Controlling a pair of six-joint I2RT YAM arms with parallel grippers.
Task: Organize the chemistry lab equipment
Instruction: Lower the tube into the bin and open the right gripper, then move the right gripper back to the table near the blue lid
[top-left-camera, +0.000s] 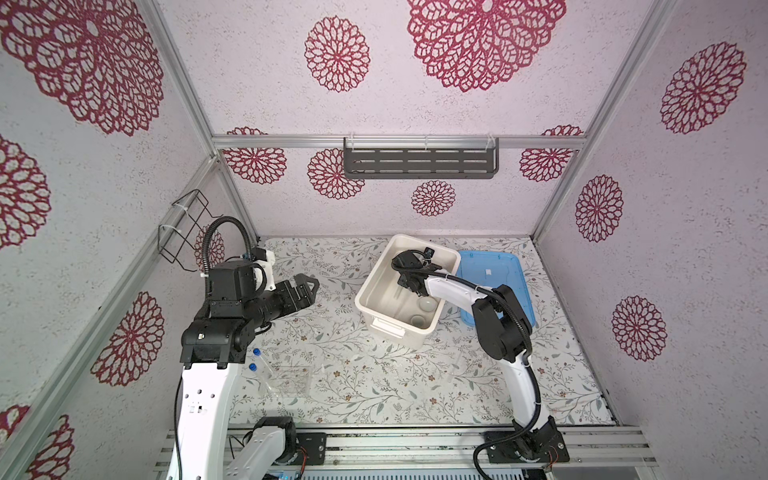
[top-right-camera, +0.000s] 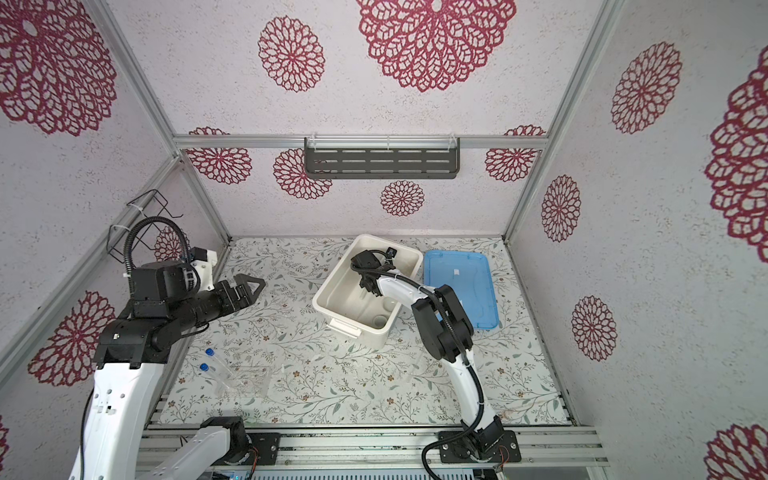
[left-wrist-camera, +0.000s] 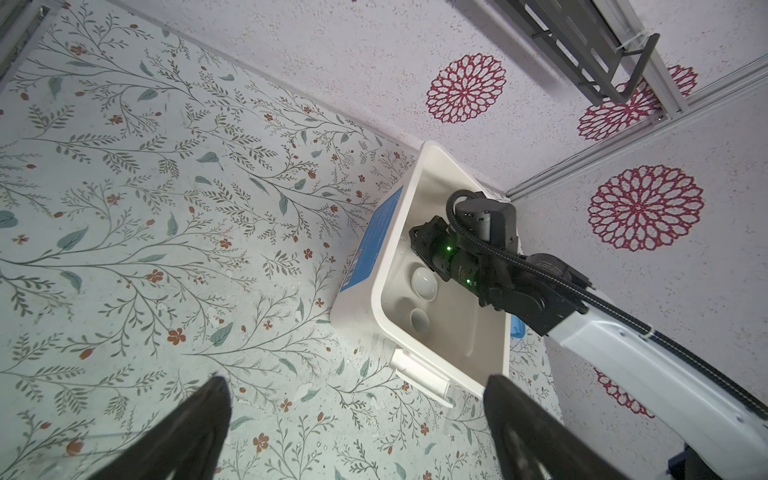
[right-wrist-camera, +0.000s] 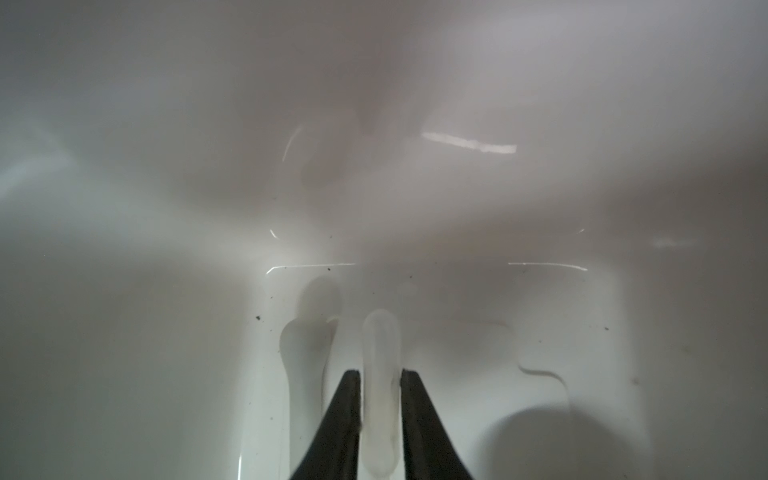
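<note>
the white tub (top-right-camera: 370, 336) sat just right of centre on the floral table (top-right-camera: 332, 386), with the flat blue lid (top-right-camera: 469, 291) just beside it on the right. the right gripper (top-right-camera: 368, 289) was down inside the tub, and its jaws could not be made out. one small white bowl (top-right-camera: 390, 305) and another bowl (top-right-camera: 380, 321) lay in the tub's lower right corner. at mid left, the left gripper (top-right-camera: 251, 286) hovered over bare table with its jaws spread. at lower left, two blue-capped tubes (top-right-camera: 216, 365) lay slanted against the clear rack (top-right-camera: 253, 378).

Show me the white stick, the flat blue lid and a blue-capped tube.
white stick (right-wrist-camera: 380, 365): right wrist view, middle of its shaft.
flat blue lid (top-left-camera: 498, 266): in a top view, bare flat middle.
blue-capped tube (top-left-camera: 257, 352): in a top view, on its blue cap.
</note>
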